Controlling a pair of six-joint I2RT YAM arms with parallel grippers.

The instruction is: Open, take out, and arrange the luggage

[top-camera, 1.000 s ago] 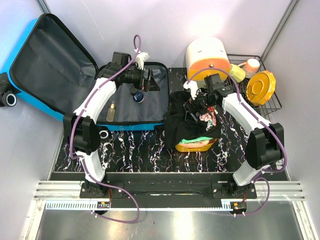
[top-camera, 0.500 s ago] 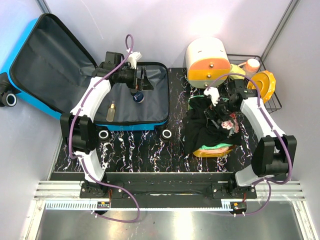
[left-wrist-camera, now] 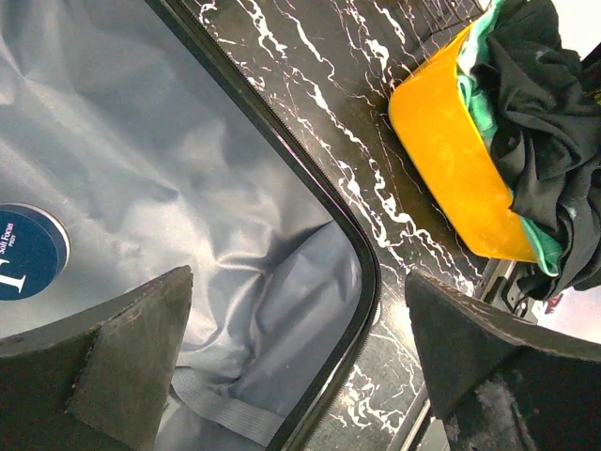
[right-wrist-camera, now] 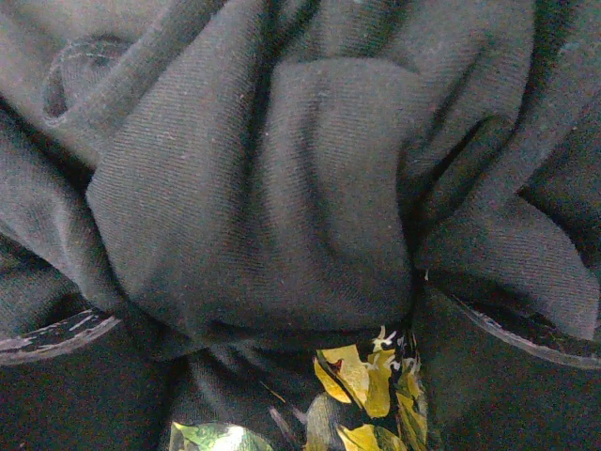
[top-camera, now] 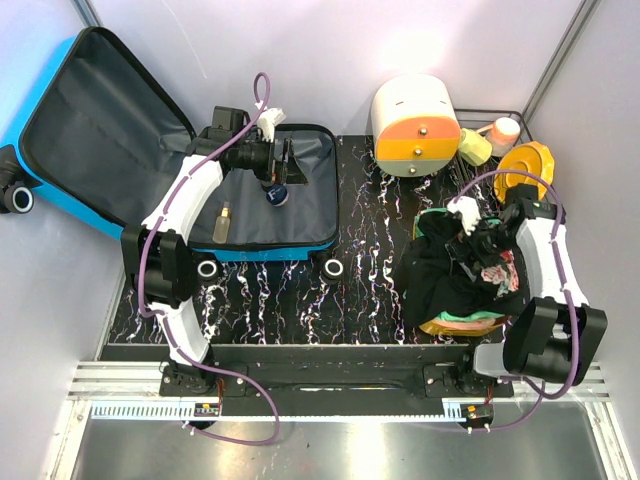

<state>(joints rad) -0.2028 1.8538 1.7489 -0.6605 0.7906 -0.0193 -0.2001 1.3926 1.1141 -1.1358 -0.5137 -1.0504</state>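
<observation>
The blue luggage [top-camera: 310, 205] lies open at the left. Its lid [top-camera: 90, 110] leans back on the wall and its grey-lined base is on the table. A dark blue round tin [top-camera: 278, 196] and a small bottle [top-camera: 224, 222] lie in the base. My left gripper [top-camera: 288, 165] hovers open and empty over the base's far right part. Its wrist view shows the lining [left-wrist-camera: 188, 169], the tin [left-wrist-camera: 23, 252] and the gripper [left-wrist-camera: 310, 376]. My right gripper [top-camera: 472, 242] is buried in black clothes [top-camera: 440, 275] heaped in a yellow basin [top-camera: 462, 322]. In its wrist view the gripper's wide-open fingers press into the black cloth [right-wrist-camera: 263, 188].
A white-and-orange round drawer box [top-camera: 415, 110] stands at the back. A wire rack [top-camera: 548, 215] at the far right holds an orange lid [top-camera: 522, 172], a pink-capped bottle [top-camera: 503, 130] and a yellow-green cup [top-camera: 474, 148]. Suitcase wheels [top-camera: 333, 268] face the front.
My right gripper has moved right and nearer with the black clothes, and the yellow basin has shifted with it away from the suitcase. My left gripper moved slightly left.
</observation>
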